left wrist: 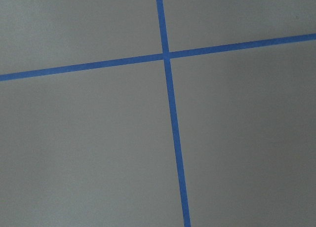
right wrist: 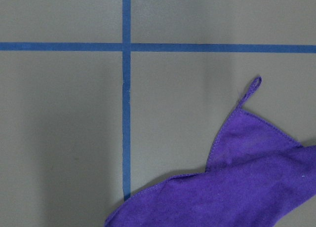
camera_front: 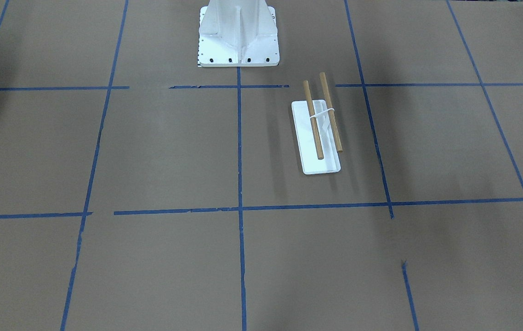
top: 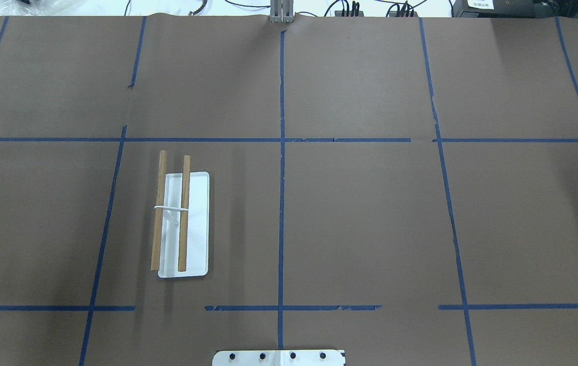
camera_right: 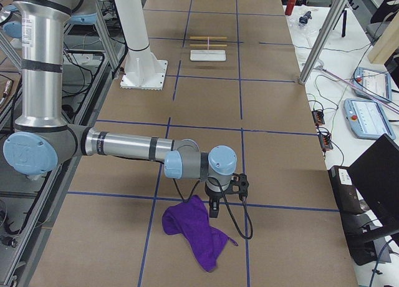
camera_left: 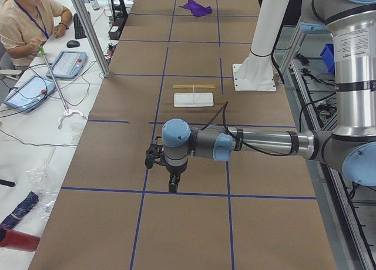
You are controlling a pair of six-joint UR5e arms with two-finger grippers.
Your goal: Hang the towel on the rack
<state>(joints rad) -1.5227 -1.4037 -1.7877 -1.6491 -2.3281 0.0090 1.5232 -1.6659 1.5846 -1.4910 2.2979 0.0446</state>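
Note:
The rack (camera_front: 321,117) has two wooden dowels joined by a white bracket over a white base plate, and nothing hangs on it. It also shows in the overhead view (top: 172,213) and both side views (camera_left: 194,88) (camera_right: 208,40). The purple towel (camera_right: 193,232) lies crumpled on the table at the robot's right end, far from the rack; it fills the lower right of the right wrist view (right wrist: 237,187). My right gripper (camera_right: 214,209) points down next to the towel's edge. My left gripper (camera_left: 172,185) hangs over bare table near the left end. I cannot tell whether either is open or shut.
The white metal pedestal (camera_front: 238,37) stands at the robot's side of the table (top: 370,203), near the rack. An operator (camera_left: 23,17) sits beside the table with a grabber stick and tablets (camera_left: 67,63). Aluminium posts (camera_right: 324,34) stand along the operators' edge.

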